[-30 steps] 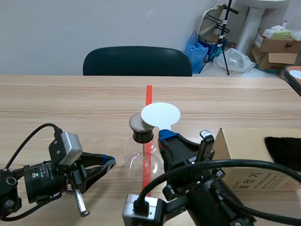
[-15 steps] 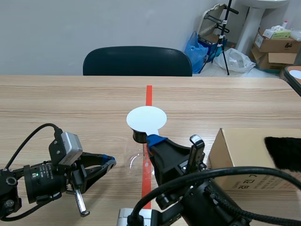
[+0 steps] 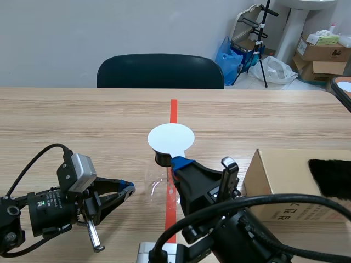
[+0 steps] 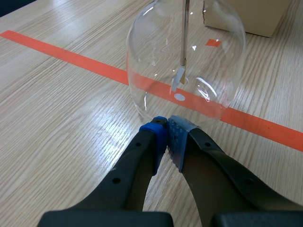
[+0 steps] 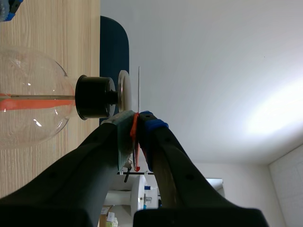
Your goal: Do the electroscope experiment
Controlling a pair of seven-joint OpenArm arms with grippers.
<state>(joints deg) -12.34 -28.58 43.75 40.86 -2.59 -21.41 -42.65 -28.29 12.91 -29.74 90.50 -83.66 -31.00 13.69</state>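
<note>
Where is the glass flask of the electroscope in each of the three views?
Scene view: glass flask at the middle, on the orange-red tape line, below the white disc.
Left wrist view: flask just ahead of the shut left gripper.
Right wrist view: flask beside the right gripper, which grips that disc.
Shared landmark: the tape line under the flask.

Office storeroom — dark chair (image 3: 160, 71), stacked cardboard cartons (image 3: 321, 55)

white disc (image 3: 170, 136) | clear glass flask (image 4: 142, 61) | black stopper (image 5: 94, 97) | pale wood-grain table (image 3: 82, 120) | orange-red tape (image 3: 174, 107) | tan cardboard box (image 3: 279, 170) | dark chair (image 3: 159, 70)
</note>
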